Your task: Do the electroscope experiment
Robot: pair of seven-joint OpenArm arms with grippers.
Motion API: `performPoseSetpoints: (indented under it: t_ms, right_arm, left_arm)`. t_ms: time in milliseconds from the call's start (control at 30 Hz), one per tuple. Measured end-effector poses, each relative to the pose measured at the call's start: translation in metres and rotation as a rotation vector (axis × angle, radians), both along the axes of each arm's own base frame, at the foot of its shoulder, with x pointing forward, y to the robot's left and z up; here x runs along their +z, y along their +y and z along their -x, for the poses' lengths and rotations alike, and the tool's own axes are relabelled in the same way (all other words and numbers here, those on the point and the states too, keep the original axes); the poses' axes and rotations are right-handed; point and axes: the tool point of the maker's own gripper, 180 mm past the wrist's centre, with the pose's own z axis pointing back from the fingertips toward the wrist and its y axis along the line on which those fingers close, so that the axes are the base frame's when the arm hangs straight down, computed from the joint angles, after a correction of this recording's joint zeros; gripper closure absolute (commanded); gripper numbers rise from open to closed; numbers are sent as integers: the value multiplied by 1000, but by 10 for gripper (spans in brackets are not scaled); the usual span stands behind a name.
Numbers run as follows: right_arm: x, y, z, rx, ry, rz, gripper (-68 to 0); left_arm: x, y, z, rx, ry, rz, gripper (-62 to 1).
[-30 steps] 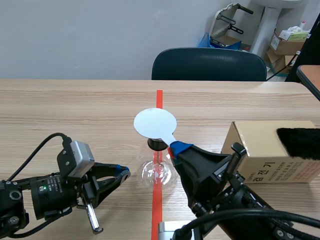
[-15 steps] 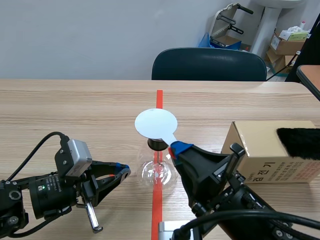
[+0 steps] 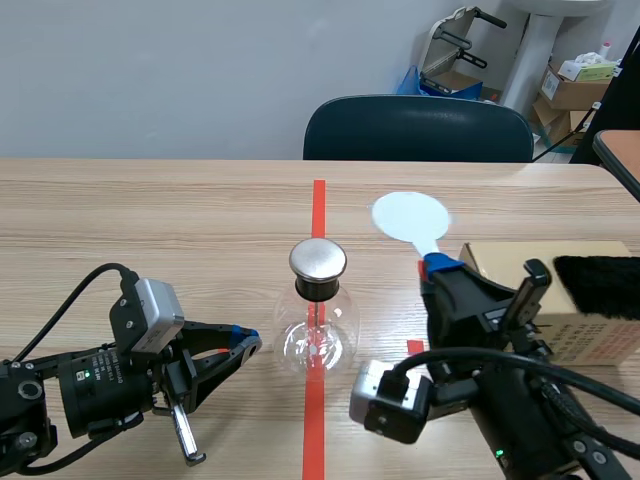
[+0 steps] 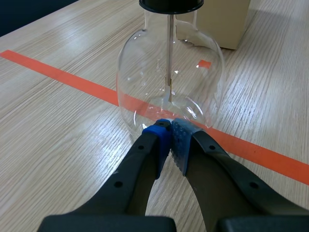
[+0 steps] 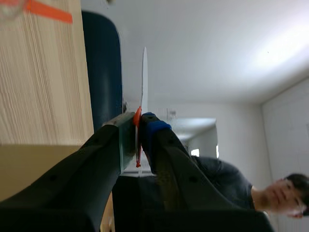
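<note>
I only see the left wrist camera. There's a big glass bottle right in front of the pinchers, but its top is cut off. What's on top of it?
Observer: A shiny round metal plate sits on the black stopper of the glass flask.
Operator: Where's the other arm?
Observer: The right gripper is raised to the right of the flask, shut on the handle of a white round paddle.
Operator: Is the paddle touching the plate?
Observer: No. There is a clear gap, and the paddle is held off to the side, toward the cardboard box.
</note>
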Motion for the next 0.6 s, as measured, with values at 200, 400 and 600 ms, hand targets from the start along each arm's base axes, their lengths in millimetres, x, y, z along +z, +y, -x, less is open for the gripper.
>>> performPoseSetpoints:
  t_ms: [200, 400, 600]
  right_arm:
    - [-2, -30, -5, -168, 9, -5, -10]
    - [-1, -50, -8, -250, 3, 5, -11]
    - [-1, -53, -9, -265, 2, 5, -10]
  left_arm:
    - [0, 0, 0, 0, 0, 0, -27]
    - [0, 0, 0, 0, 0, 0, -27]
    - [0, 0, 0, 0, 0, 0, -27]
